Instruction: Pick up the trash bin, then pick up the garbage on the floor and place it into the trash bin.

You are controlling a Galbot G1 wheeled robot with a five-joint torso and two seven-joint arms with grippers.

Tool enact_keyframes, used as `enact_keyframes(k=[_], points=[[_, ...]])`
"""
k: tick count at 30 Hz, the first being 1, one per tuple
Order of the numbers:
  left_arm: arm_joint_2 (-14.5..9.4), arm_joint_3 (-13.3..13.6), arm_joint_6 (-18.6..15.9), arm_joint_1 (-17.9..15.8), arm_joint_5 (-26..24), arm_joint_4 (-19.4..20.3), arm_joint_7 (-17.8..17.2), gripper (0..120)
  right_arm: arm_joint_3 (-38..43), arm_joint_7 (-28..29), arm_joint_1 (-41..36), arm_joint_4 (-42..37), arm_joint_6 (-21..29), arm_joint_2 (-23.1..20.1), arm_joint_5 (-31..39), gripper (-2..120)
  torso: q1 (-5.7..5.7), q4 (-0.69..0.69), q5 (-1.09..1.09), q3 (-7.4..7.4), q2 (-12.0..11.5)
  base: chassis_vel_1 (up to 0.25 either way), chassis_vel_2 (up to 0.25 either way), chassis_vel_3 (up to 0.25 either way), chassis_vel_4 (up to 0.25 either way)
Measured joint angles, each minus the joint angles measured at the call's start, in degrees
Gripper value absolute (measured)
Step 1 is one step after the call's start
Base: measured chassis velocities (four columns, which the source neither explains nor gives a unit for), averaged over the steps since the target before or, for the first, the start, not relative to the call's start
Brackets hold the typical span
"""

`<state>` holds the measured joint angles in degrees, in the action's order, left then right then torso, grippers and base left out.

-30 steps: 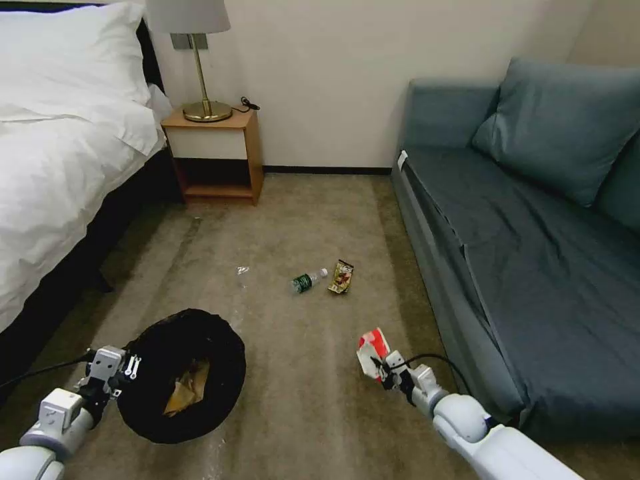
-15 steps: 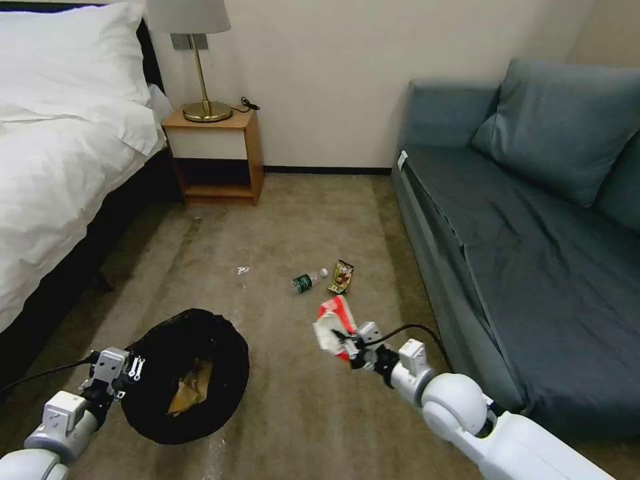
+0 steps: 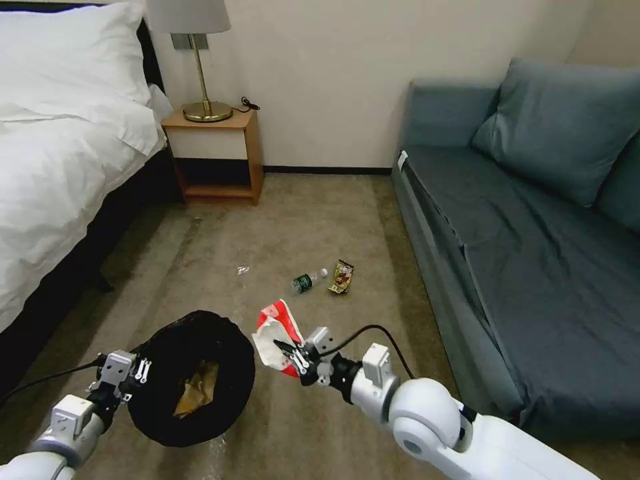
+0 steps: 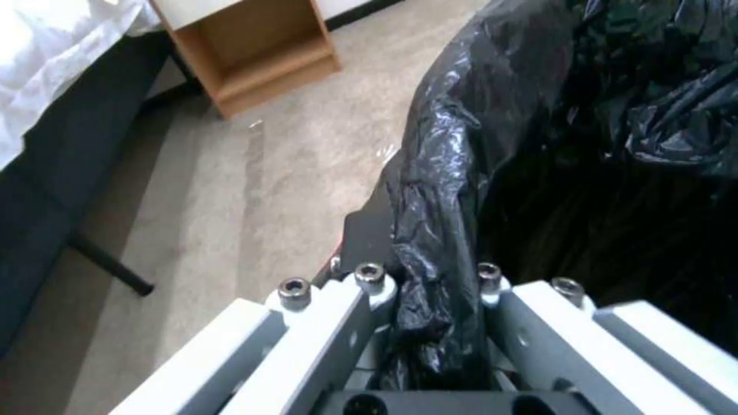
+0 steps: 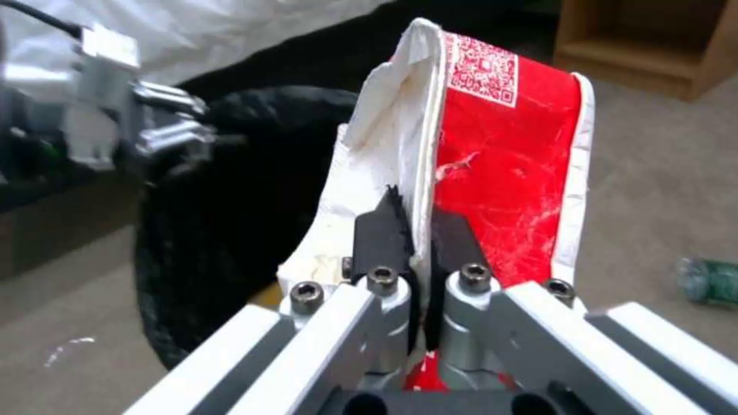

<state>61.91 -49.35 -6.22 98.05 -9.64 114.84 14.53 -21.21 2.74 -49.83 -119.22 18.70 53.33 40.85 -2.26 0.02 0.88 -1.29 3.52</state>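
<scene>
Now right pincer [image 3: 288,353] gripping wrapper [image 3: 275,330], beside bin [image 3: 193,377]

Your robot's arms are glossy white with rounded joints; each gripper [image 3: 293,355] has silver linkages, hex-head screws, black fingertips [image 5: 382,230] and a black cable.

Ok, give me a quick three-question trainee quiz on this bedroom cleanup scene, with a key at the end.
1. True or false: the right gripper is shut on the red-and-white wrapper.
2. What does the left gripper hold? A) lamp B) trash bin rim C) pillow
3. Fill in: on the carpet beside the snack packet lies a clear ____.

Key: 1 true; 2 B; 3 bottle.
</scene>
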Motion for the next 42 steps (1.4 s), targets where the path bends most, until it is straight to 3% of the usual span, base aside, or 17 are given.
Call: enact_keyframes(k=[9,15,21,36,42], points=[[-0.2,1.6,-0.6,-3.2,-0.2,-1.4,-0.1,3,-5.5,0.0,7.1,3.2,0.3,4.6,2.6,0,0.0,0.01,0.01,0.0,0.0,0.0,0.0,0.0,0.0],[0.0,1.0,-0.6,-3.7,-1.1,-1.8,-0.2,3,-10.8,0.6,13.4,10.2,-0.3,15.4,3.8,0,0.0,-0.02,-0.01,0.0,0.0,0.0,0.0,0.0,0.0],[0.2,1.0,-0.3,-4.1,-1.3,-2.5,-0.2,3,-12.1,0.9,14.3,14.3,-0.9,20.8,3.9,0,-0.01,0.0,0.01,-0.01,0.0,0.0,0.0,0.0,0.0],[0.2,0.8,0.5,-4.8,-2.0,-3.4,0.0,3,-12.2,2.6,12.0,22.5,-3.5,25.0,-1.8,1,-0.01,0.0,0.0,0.0,0.0,0.0,0.0,0.0,0.0],[0.1,0.5,1.1,-4.8,-2.0,-3.8,0.1,3,-13.0,3.8,10.3,23.9,-4.5,24.4,-4.5,22,-0.01,0.0,0.0,0.0,0.0,0.0,0.0,0.0,0.0]])
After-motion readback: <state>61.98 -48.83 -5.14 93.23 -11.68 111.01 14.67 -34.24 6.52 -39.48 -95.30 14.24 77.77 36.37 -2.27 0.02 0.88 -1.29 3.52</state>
